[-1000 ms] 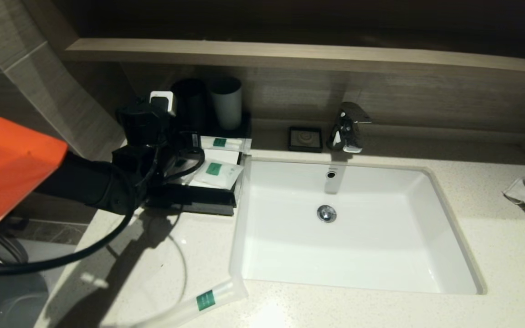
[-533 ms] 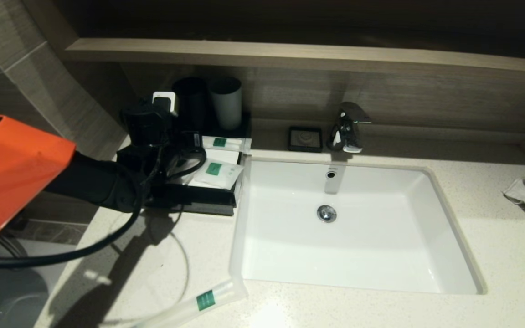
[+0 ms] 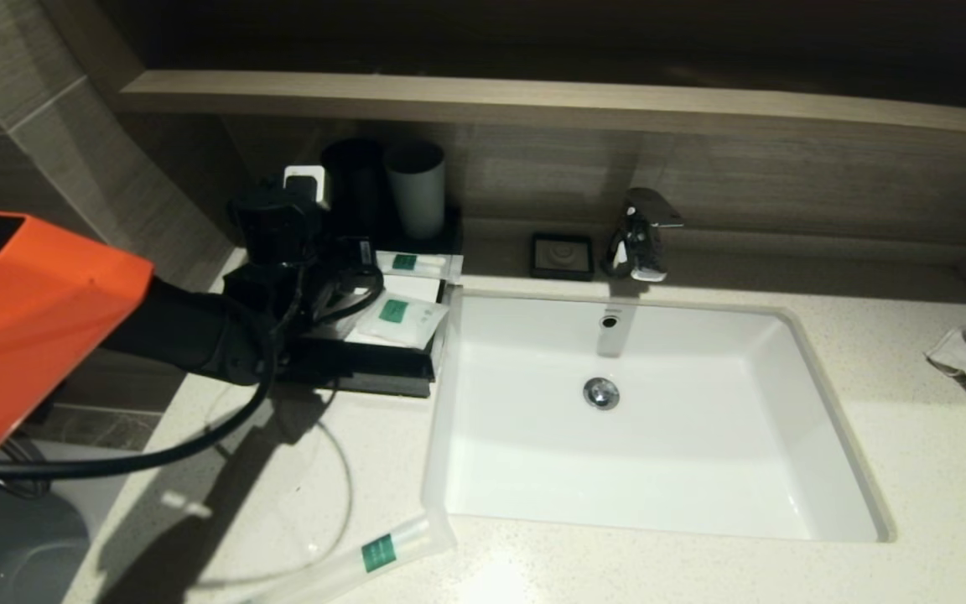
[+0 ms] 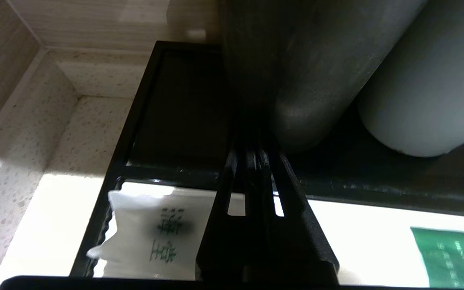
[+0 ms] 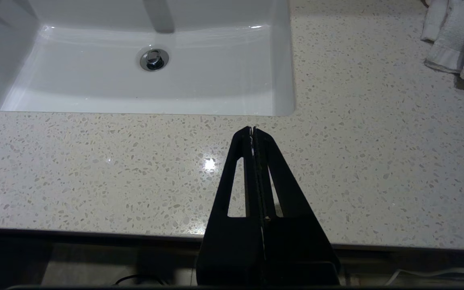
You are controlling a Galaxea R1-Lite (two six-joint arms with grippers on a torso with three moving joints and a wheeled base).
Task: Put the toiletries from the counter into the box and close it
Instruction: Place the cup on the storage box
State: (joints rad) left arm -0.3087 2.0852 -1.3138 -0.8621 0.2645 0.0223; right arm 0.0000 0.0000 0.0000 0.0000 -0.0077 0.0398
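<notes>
Green printed characters stand on the frosted white plastic pouch (image 4: 151,233), too blurred to read; no other text is legible.

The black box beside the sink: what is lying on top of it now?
On the box lie a small pouch and a long slim packet. The shut left gripper and its arm cover the box's left part, where another pouch partly shows.

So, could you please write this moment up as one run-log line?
left pincer: shut, empty, over box | right pincer: shut, parked above counter | long packet: on counter, not yet boxed
</notes>
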